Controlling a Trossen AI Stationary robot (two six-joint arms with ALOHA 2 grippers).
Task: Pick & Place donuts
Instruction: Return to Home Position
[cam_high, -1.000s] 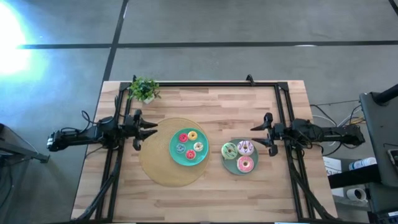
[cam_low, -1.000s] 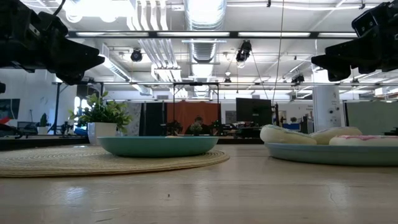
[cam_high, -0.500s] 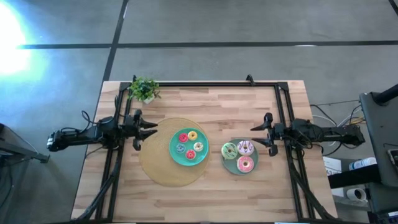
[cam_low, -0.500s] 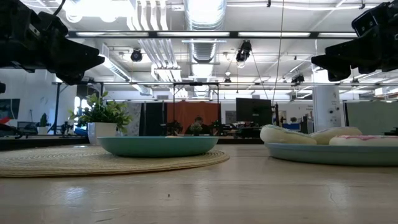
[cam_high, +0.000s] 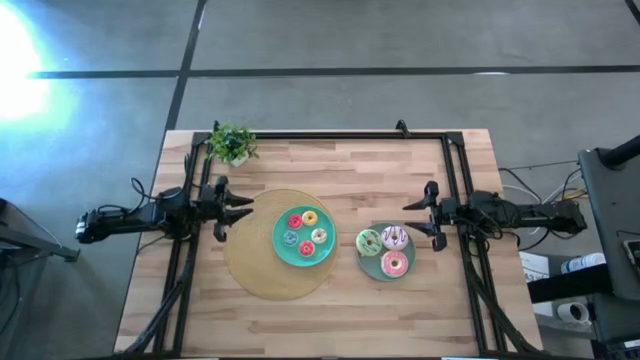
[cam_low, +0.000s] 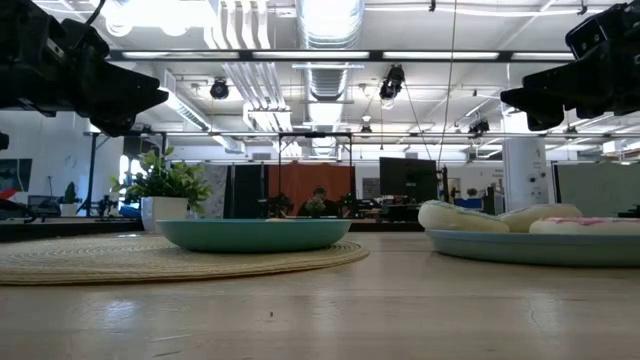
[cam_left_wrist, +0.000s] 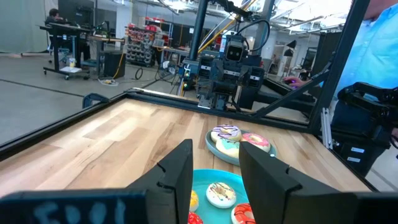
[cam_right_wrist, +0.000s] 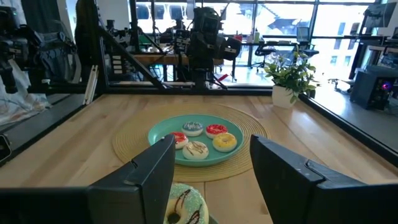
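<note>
Left arm (cam_high: 130, 218) stretched level above left side of bench (cam_high: 330, 160), left claw (cam_high: 238, 211) pointing inward, fingers (cam_left_wrist: 177, 177) parted, empty. Right arm (cam_high: 520, 214) mirrored at right side, right claw (cam_high: 418, 217) pointing inward, fingers (cam_right_wrist: 146, 174) parted, empty.

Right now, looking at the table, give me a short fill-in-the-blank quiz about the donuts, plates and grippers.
The left gripper and the right gripper are both ____ and empty.
The grey-green plate holds ____ larger donuts.
The teal plate, on the woven mat, lies nearer the ____ gripper.
Missing words: open; three; left.
</note>
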